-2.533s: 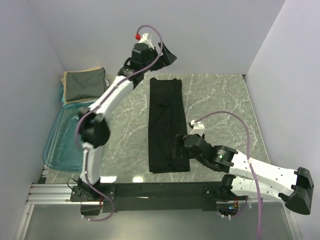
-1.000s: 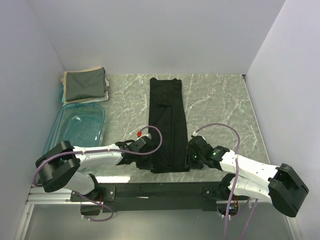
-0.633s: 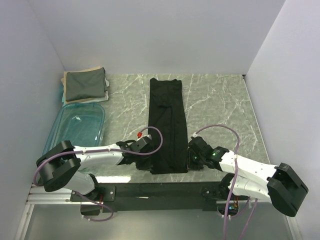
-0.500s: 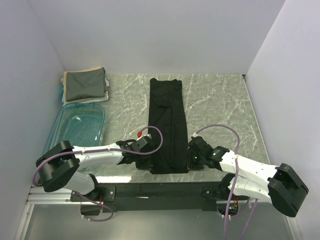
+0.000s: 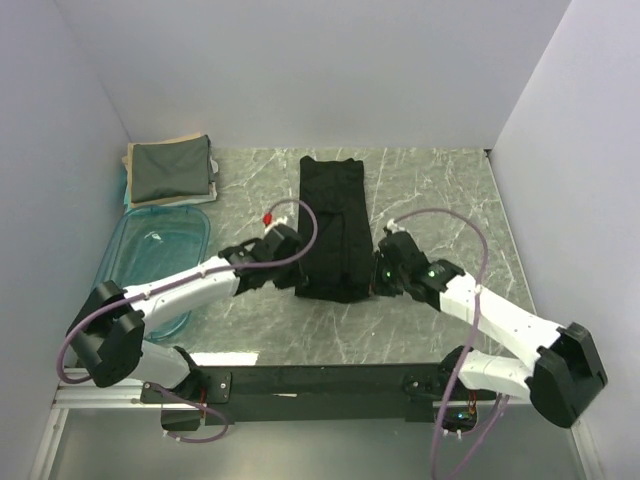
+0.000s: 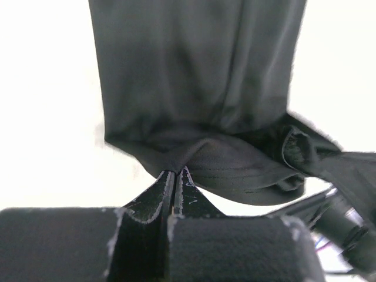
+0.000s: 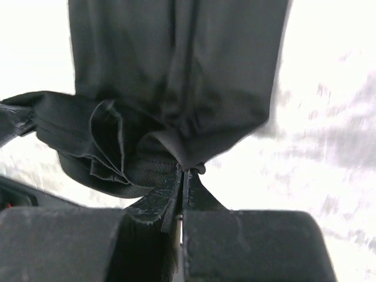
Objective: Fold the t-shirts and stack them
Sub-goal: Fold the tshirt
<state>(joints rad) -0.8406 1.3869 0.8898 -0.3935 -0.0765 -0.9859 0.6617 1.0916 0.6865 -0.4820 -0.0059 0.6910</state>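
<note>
The black t-shirt (image 5: 333,225) lies as a narrow strip on the middle of the surface (image 5: 440,200), with its near hem raised and doubled back toward the collar. The left jaws and the right jaws are each closed flat on one corner of that hem, pinching only a thin edge of cloth.

We judge these risks:
- One corner slips from its pinch, so the fold lands skewed.
- The two arms travel unevenly, which twists the hem.
- The slack bunched between the corners creases under the fold.

The surface is grey-veined marble pattern. Left of the black t-shirt stands a blue tub (image 5: 160,211). Further left and back, a grey-green shirt (image 5: 170,168) rests on a beige shirt (image 5: 170,143). Pale walls (image 5: 300,70) enclose the black t-shirt on three sides.
</note>
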